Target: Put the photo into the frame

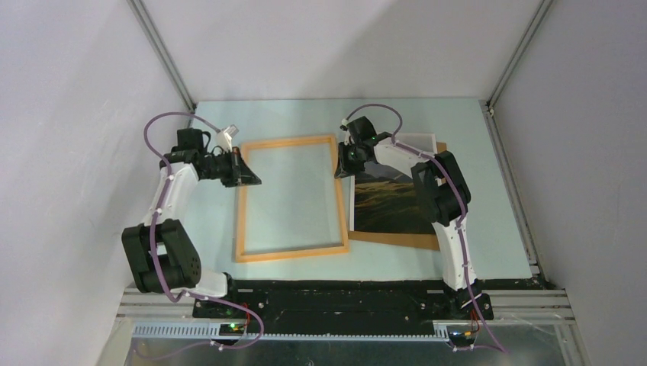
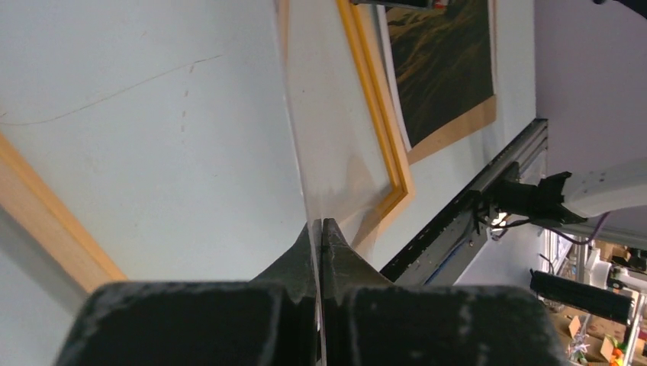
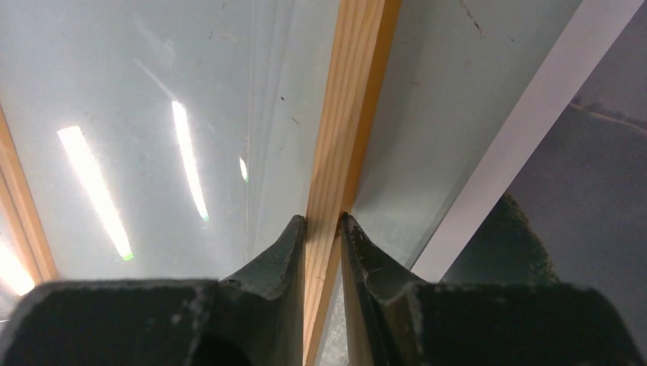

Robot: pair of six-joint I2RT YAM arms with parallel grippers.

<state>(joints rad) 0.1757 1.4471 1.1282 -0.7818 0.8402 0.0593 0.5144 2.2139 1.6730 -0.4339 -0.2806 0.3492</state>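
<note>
The left gripper (image 2: 319,231) is pinched fully closed on the thin edge of the clear pane (image 2: 336,130), up by the far left corner of the frame (image 1: 290,253); the right gripper (image 3: 322,227) is parted only narrowly, its two fingers clamped either side of the frame's right wooden rail near the far corner; the frame lies on the left half of the desk (image 1: 305,114); the photo (image 1: 389,200) lies face up just to its right, a strip of desk between them, resting on a brown backing board (image 1: 397,239).
</note>
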